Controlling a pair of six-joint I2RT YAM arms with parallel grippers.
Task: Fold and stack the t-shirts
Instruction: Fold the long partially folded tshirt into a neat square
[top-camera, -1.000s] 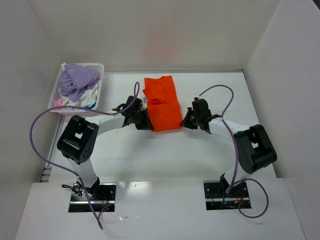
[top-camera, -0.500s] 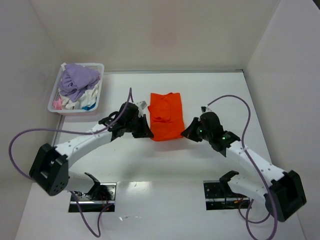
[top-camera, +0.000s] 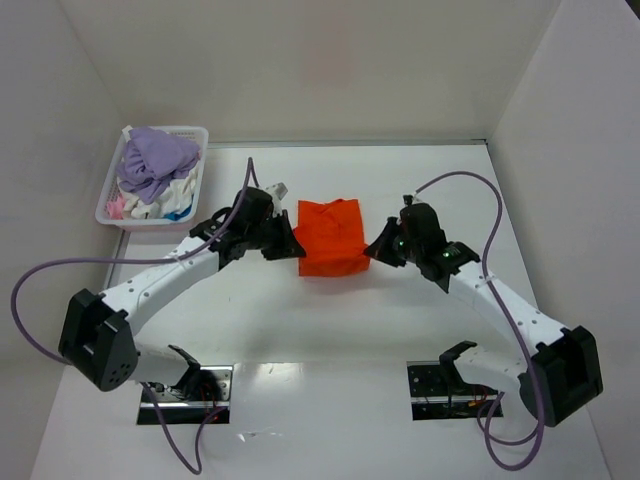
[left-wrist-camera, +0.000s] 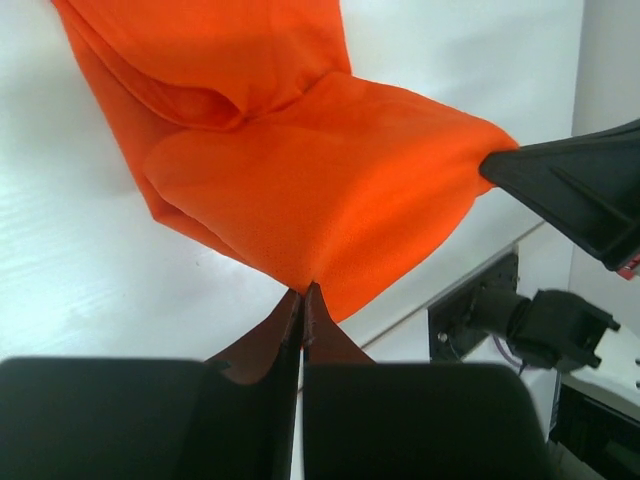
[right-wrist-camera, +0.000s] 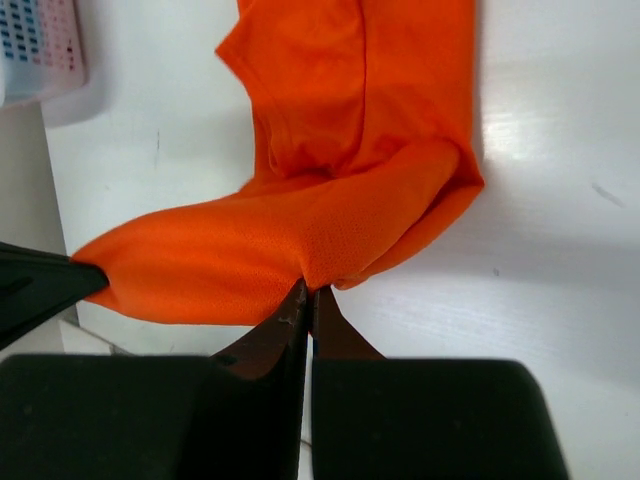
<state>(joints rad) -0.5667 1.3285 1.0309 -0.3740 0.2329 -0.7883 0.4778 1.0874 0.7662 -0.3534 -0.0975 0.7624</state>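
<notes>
The orange t-shirt (top-camera: 331, 238) lies on the white bench (top-camera: 330, 320) to the right of the basket (top-camera: 110, 208), well apart from it and a little closer to the bench's near edge. A strip of bench separates the shirt from the back wall (top-camera: 330, 70). A broader stretch runs from its side away from the basket to the right wall (top-camera: 560, 180).

The left fingers (left-wrist-camera: 283, 330) are clenched on the near corner on the basket side. The right fingers (right-wrist-camera: 287, 318) are clenched on the near corner away from the basket. The held edge is stretched between them as a band over the layers behind.

Both sets of tips are buried in fabric, the sleeves are folded out of sight, and both wrist views cut off the shirt's far end. The folded panel is close to square from above, so its long axis is hard to call; it probably runs from the back wall toward the near edge.

The basket holds heaped lilac and white cloth (top-camera: 155, 165), and its separate pieces cannot be made out.
</notes>
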